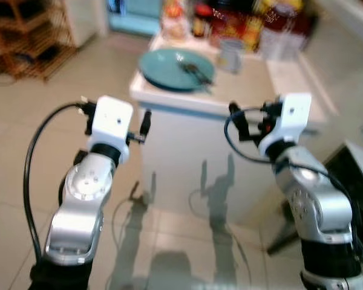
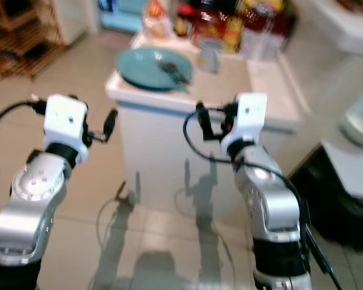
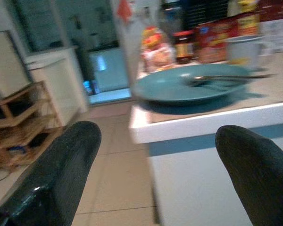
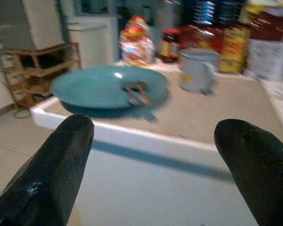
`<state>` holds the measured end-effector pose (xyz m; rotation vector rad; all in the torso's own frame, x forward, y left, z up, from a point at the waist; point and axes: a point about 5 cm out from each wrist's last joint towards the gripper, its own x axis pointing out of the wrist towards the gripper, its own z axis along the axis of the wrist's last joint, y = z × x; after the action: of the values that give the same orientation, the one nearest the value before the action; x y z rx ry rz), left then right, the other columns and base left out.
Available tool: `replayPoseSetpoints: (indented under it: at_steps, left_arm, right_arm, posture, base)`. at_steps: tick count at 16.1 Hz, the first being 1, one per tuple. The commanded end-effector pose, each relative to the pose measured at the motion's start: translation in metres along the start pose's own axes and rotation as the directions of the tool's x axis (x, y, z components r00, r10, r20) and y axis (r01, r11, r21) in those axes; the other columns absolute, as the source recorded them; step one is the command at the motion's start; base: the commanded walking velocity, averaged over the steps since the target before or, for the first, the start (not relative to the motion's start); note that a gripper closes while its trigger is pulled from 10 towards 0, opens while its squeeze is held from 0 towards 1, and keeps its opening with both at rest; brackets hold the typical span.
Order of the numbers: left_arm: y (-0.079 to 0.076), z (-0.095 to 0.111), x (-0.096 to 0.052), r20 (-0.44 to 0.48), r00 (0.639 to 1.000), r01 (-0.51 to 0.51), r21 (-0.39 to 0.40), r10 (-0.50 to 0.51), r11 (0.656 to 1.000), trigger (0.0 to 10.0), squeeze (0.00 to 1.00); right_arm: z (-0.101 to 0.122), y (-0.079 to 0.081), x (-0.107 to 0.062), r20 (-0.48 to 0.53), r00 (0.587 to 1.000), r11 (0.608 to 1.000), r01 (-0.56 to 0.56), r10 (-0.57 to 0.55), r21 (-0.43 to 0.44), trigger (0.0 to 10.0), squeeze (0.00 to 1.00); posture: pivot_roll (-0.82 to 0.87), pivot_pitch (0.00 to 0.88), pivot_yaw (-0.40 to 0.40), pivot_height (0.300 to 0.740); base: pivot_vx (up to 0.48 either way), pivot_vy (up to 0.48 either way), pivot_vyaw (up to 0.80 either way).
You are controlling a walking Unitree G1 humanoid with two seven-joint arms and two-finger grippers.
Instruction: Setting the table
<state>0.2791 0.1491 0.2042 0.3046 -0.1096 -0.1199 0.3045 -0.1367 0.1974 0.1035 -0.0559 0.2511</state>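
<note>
Two silver arms reach out in front, close to the camera, above the tiled floor (image 1: 24, 127). Each one ends in an end effector with two black fingers. The left end effector (image 3: 155, 174) has its fingers wide apart and holds nothing. The right end effector (image 4: 153, 165) is wide open too, and also holds nothing. Both hang in the air, short of the white counter (image 1: 187, 99) and not touching it. On the counter sits a big blue-green plate (image 1: 169, 69), near the edge closest to the robot. Some cutlery (image 1: 196, 72) lies on the plate; it looks like a fork or a spoon, but the blur makes it hard to tell which. A pale mug (image 4: 195, 68) stands just to the right of the plate, and jars and food packets (image 4: 228, 40) stand at the back. I think the plate is hard, smooth and a bit heavy, and it could break if it fell. Its rim looks like the best place to pinch it. The cutlery is thin and may slide off if the plate tips.
</note>
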Motion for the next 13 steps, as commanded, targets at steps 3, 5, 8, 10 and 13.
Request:
replayPoseSetpoints:
  at_steps: [3,5,8,10,13]
  left_arm:
    - [0.004,0.001,-0.001,0.006,1.000,-0.009,0.011,0.009,1.000,10.0,0.00]
    - [0.004,0.001,-0.002,0.006,1.000,-0.007,0.014,0.007,1.000,10.0,0.00]
    - [0.003,0.000,-0.001,0.005,1.000,0.002,0.020,-0.003,1.000,10.0,0.00]
    - [0.002,0.001,-0.001,0.007,1.000,0.015,0.022,-0.016,1.000,10.0,0.00]
    - [0.000,0.001,-0.001,0.011,1.000,0.027,0.029,-0.027,0.999,10.0,0.00]
  right_arm:
    - [0.001,0.007,0.001,-0.007,0.999,0.997,-0.033,0.032,-0.067,10.0,0.00]
    - [0.001,0.006,0.001,-0.003,1.000,0.998,-0.023,0.023,-0.059,10.0,0.00]
    - [0.004,0.001,0.001,0.023,1.000,1.000,0.020,-0.021,0.021,10.0,0.00]
    - [0.004,-0.001,0.001,0.024,0.999,0.999,0.033,-0.034,0.020,10.0,0.00]
    - [0.004,-0.005,0.001,0.020,0.998,0.997,0.054,-0.055,0.053,10.0,0.00]
  posture:
    - [0.12,0.049,-0.102,0.740]
    - [0.12,0.048,-0.100,0.740]
    - [0.12,0.043,-0.098,0.740]
    - [0.12,0.039,-0.098,0.740]
    - [0.12,0.031,-0.098,0.740]
  base:
    - [0.400,0.000,0.44]
    - [0.403,0.000,0.80]
    - [0.400,0.000,0.27]
    - [0.401,0.000,0.00]
    - [0.401,0.000,-0.23]
